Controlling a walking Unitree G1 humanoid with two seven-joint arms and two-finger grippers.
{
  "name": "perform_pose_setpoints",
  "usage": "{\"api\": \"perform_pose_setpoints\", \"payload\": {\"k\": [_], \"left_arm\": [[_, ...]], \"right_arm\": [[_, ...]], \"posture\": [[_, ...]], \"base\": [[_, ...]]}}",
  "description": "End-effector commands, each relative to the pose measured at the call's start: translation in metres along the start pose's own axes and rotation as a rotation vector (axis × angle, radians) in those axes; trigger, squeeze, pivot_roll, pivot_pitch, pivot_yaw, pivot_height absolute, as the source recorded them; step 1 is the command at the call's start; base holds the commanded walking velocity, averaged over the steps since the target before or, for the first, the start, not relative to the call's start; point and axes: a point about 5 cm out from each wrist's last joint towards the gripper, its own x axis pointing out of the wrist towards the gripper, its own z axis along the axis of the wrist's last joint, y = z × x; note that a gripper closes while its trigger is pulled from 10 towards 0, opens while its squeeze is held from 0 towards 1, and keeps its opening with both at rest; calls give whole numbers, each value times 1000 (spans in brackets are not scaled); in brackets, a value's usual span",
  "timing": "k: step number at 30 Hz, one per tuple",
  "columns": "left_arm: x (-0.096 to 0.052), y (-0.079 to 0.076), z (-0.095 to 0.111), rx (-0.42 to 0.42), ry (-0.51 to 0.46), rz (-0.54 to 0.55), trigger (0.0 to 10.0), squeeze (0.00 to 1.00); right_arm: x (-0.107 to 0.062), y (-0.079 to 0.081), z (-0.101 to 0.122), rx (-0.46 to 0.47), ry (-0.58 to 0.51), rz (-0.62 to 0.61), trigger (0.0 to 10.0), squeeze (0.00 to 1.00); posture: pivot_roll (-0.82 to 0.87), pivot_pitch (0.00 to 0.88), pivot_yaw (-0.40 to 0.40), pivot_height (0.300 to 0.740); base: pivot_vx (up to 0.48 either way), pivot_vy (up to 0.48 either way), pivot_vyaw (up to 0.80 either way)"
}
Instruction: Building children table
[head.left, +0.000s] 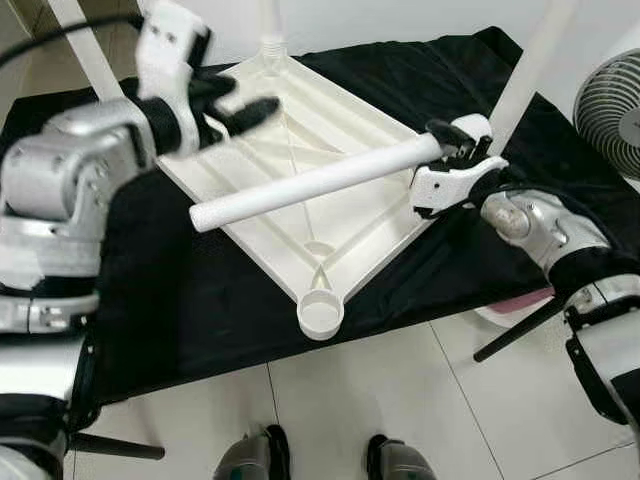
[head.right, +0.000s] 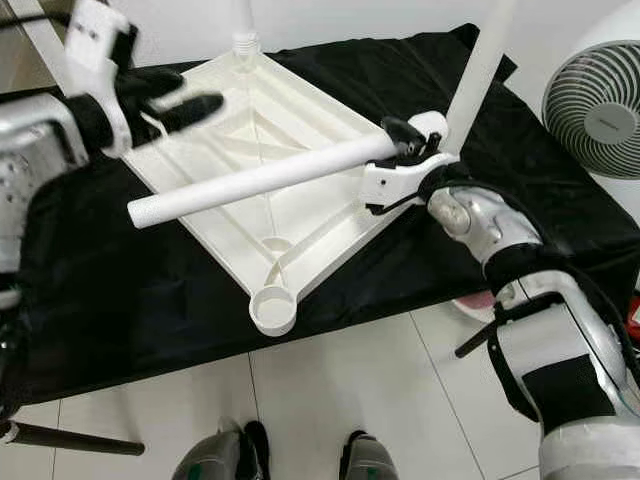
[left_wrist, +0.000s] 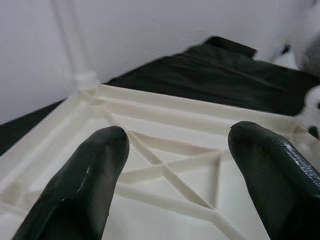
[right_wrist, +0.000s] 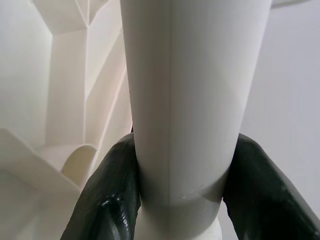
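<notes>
Tabletop (head.left: 300, 130), upside down on black cloth (head.left: 180, 300). Right gripper (head.left: 455, 150) clenched on loose leg (head.left: 320, 180) by one end; left gripper (head.left: 235, 105) released above tabletop. Risk: long leg sagging, missing corner socket (head.left: 320, 315).

The loose white leg (head.left: 315, 184) lies level across the middle of the upturned tabletop (head.left: 352, 110), barring the way from near to far. The near corner socket (head.left: 320, 315) stands unblocked. Upright legs rise at the far corner (head.left: 271, 25) and right corner (head.left: 530, 70). A fan (head.left: 610, 110) crowds the right edge.
</notes>
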Motion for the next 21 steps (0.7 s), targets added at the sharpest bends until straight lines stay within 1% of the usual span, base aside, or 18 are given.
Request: {"api": "perform_pose_setpoints", "payload": {"k": [1, 2, 5, 6, 7, 8, 9, 10, 11, 13, 14, 15, 16, 17, 18, 19, 20, 21], "left_arm": [[-3, 10, 1, -6, -8, 57, 10000, 0], [-3, 16, 0, -12, -12, 81, 10000, 0], [-3, 16, 0, -12, -12, 81, 10000, 0], [-3, 21, -2, -18, -7, 100, 10000, 0], [-3, 21, -2, -18, -7, 100, 10000, 0], [-4, 26, -6, -19, 0, 130, 10000, 0], [-4, 26, -6, -19, 0, 130, 10000, 0], [-5, 31, -11, -26, 9, 154, 10000, 0], [-6, 34, -17, -27, 21, 176, 10000, 0], [-6, 34, -17, -27, 21, 176, 10000, 0], [-7, 35, -21, -37, 32, 185, 10000, 0], [-7, 36, -26, -43, 38, 185, 10000, 0], [-6, 36, -30, -47, 47, 188, 10000, 0], [-6, 36, -30, -47, 47, 188, 10000, 0], [-5, 34, -39, -55, 66, 179, 10000, 0], [-5, 34, -39, -55, 66, 179, 10000, 0], [-5, 33, -42, -57, 75, 173, 10000, 0], [-5, 33, -42, -57, 75, 173, 10000, 0]], "right_arm": [[-1, -2, 2, 20, -17, -14, 10000, 0], [-2, -1, 2, 25, -20, -8, 10000, 0], [-2, -1, 2, 25, -20, -8, 10000, 0], [-4, -1, 2, 41, -27, -10, 10000, 0], [-4, -1, 2, 41, -27, -10, 10000, 0], [-8, -3, 3, 106, -52, -29, 10000, 0], [-8, -3, 3, 106, -52, -29, 10000, 0], [-11, -6, 3, 154, -77, -45, 10000, 0], [-14, -8, 5, 231, -100, -68, 10000, 0], [-14, -8, 5, 231, -100, -68, 10000, 0], [-16, -9, 5, 312, -116, -84, 10000, 0], [-18, -8, 6, 368, -125, -91, 10000, 0], [-19, -8, 7, 404, -137, -96, 10000, 0], [-19, -8, 7, 404, -137, -96, 10000, 0], [-20, -10, 8, 510, -135, -120, 10000, 0], [-20, -10, 8, 510, -135, -120, 10000, 0], [-20, -11, 8, 551, -134, -131, 10000, 0], [-20, -11, 8, 551, -134, -131, 10000, 0]], "posture": [[-71, 134, 79, 740], [-71, 134, 79, 740], [-71, 134, 79, 740], [-71, 134, 79, 740], [-71, 134, 79, 740], [-68, 145, 78, 740], [-68, 145, 78, 740], [-66, 152, 76, 740], [-66, 152, 76, 740], [-66, 152, 76, 740], [-67, 154, 75, 740], [-67, 154, 75, 740], [-67, 154, 75, 740], [-67, 154, 75, 740], [-67, 154, 75, 740], [-67, 154, 75, 740], [-67, 154, 75, 740], [-67, 154, 75, 740]], "base": [[0, 0, 0], [0, 0, 0], [0, 0, 0], [0, 0, 0], [0, 0, 0], [0, 0, 0], [0, 0, 0], [0, 0, 0], [0, 0, 0], [0, 0, 0], [0, 0, 0], [0, 0, 0], [0, 0, 0], [0, 0, 0], [0, 0, 0], [0, 0, 0], [0, 0, 0], [0, 0, 0]]}}
